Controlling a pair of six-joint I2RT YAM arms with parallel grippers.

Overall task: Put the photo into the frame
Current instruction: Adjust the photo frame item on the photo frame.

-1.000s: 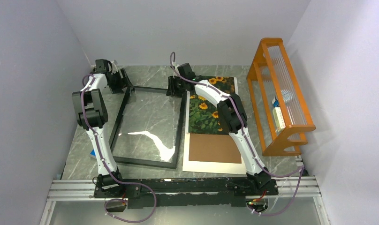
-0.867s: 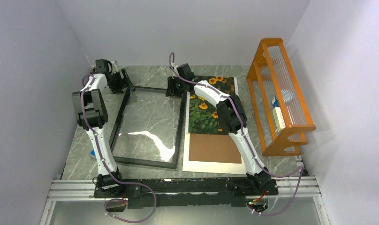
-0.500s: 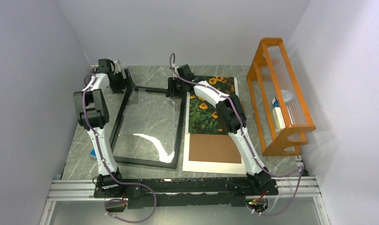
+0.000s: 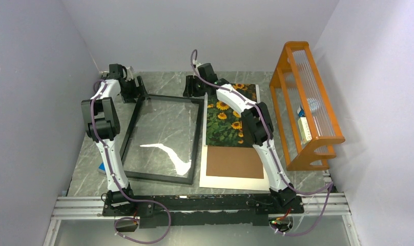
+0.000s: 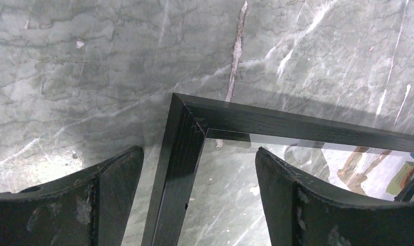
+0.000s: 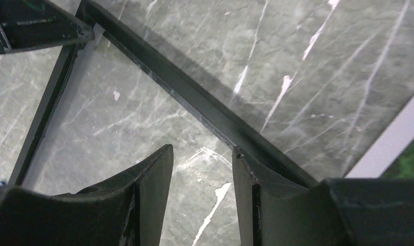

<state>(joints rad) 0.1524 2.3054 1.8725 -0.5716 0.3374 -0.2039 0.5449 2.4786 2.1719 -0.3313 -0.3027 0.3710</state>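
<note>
The black frame [image 4: 159, 178] with its glass pane lies flat on the marble table, left of centre. The sunflower photo [image 4: 223, 128] lies flat just right of it, partly under my right arm. My left gripper [image 4: 138, 89] is at the frame's far left corner. In the left wrist view it [image 5: 199, 151] is open and straddles the frame's side bar [image 5: 177, 169] without touching it. My right gripper [image 4: 193, 91] is at the far right corner. In the right wrist view it [image 6: 201, 152] is open and empty over the glass, and the frame's bar [image 6: 194, 97] runs behind one finger.
A brown backing board [image 4: 233, 161] lies on a white mat sheet [image 4: 230, 183] in front of the photo. An orange wooden rack [image 4: 317, 138] stands along the right side. A small blue object [image 4: 101, 167] lies by the left arm. Walls close in behind and at both sides.
The frame's far edge has shifted slightly and its glass reflection has changed. The right gripper has moved a little toward the back wall.
</note>
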